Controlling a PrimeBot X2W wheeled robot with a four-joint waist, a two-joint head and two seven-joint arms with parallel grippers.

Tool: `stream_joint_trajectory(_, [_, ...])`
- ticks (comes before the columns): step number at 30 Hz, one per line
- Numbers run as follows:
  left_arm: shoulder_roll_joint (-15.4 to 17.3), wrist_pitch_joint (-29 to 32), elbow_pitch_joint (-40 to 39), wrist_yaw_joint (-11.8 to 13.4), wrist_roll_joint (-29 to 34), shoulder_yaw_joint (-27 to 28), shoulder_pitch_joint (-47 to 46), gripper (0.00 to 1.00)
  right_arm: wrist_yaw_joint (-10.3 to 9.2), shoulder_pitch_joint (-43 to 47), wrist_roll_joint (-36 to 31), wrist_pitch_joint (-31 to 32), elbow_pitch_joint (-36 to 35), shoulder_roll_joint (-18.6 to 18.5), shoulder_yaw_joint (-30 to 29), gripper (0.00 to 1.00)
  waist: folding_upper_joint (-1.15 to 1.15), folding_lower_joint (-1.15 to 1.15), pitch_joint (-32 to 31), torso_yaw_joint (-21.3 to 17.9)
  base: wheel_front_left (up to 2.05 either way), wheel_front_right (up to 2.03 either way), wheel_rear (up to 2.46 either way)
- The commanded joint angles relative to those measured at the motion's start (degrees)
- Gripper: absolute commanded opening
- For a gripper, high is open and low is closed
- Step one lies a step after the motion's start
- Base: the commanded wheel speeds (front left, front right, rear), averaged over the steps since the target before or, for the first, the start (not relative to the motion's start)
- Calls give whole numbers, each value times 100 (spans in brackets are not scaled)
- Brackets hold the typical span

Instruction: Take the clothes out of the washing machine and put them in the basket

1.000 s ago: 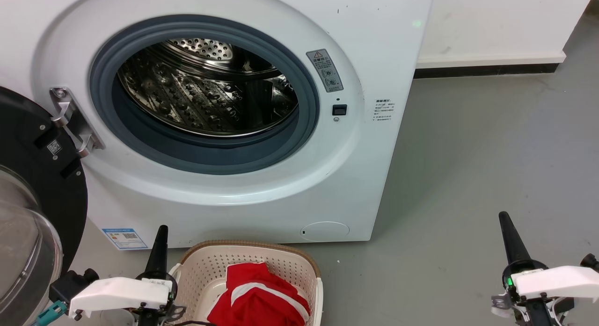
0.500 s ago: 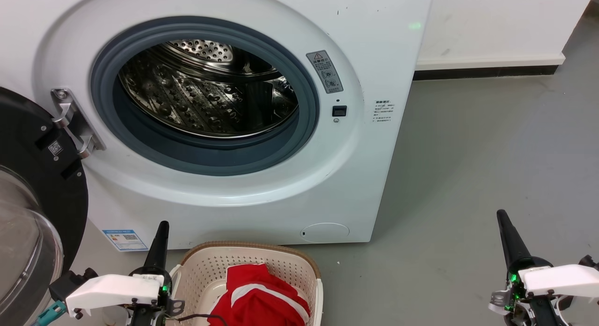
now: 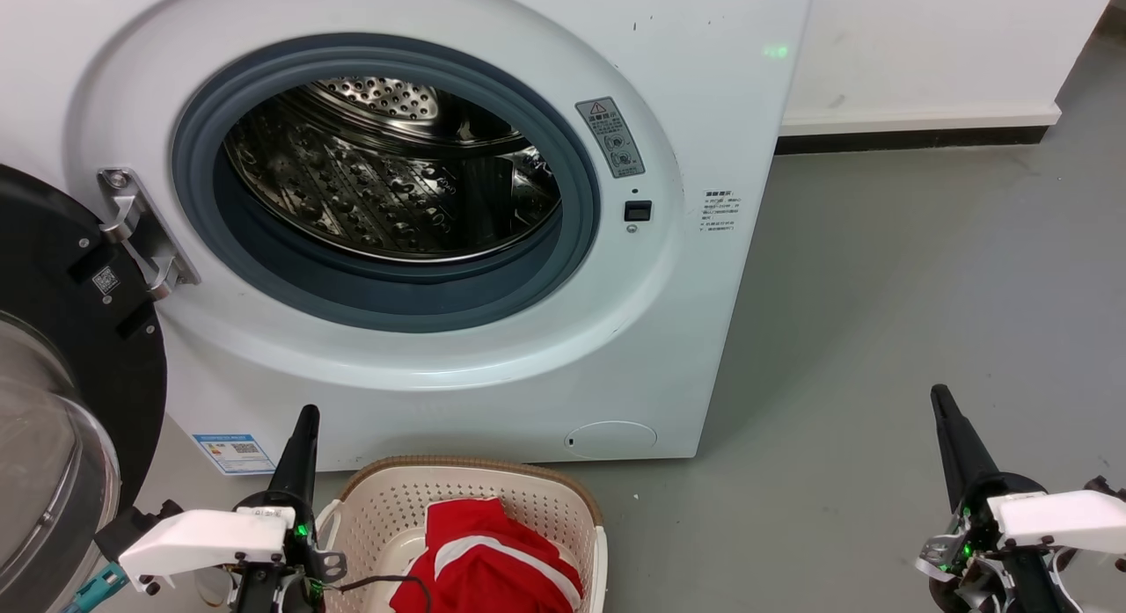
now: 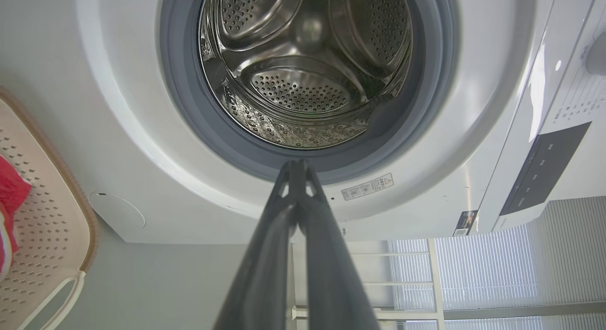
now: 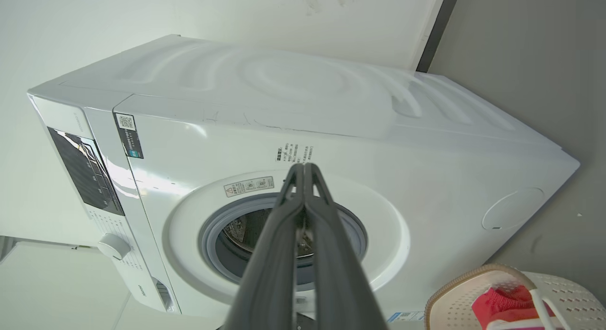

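Note:
The white washing machine (image 3: 704, 112) stands with its black-framed door (image 3: 62, 349) swung open to the left, and its steel drum (image 3: 387, 182) holds nothing I can see. Red clothes (image 3: 488, 560) with a white band lie in the cream basket (image 3: 528, 494) on the floor in front of it. My left gripper (image 3: 306, 412) is shut and empty just left of the basket, fingers pointing up at the machine. My right gripper (image 3: 939, 393) is shut and empty over bare floor at the lower right. The left wrist view looks into the drum (image 4: 303, 84) past the shut left gripper (image 4: 297, 163).
Grey floor (image 3: 924, 288) spreads to the right of the machine. A white wall with a dark skirting strip (image 3: 915, 136) runs behind it. The open door's glass bowl (image 3: 44, 472) bulges at the far left, close to my left arm.
Both grippers have crept slightly up the head view. The whole picture has also shifted down a little, so the camera moved. The clothes and basket lie as before.

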Motion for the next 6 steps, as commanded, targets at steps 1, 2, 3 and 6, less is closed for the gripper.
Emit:
stream_joint_trajectory(1, [-9,45,17,-43,-157,27,-75,0,-2,-119,169,55,15,-6,-8,0,0,0,-4,0,0,0,0])
stream_joint_trajectory(2, [-10,54,22,-48,-203,29,-84,0,-1,-126,218,70,20,-6,-9,0,0,0,-6,0,0,0,0])
stream_joint_trajectory(3, [-10,62,25,-53,-248,32,-94,0,-2,-132,263,84,24,-6,-9,0,0,0,-8,0,0,0,0])
stream_joint_trajectory(6, [-11,104,43,-63,-382,41,-114,0,-1,-153,402,110,38,-6,-13,0,0,0,-14,0,0,0,0])
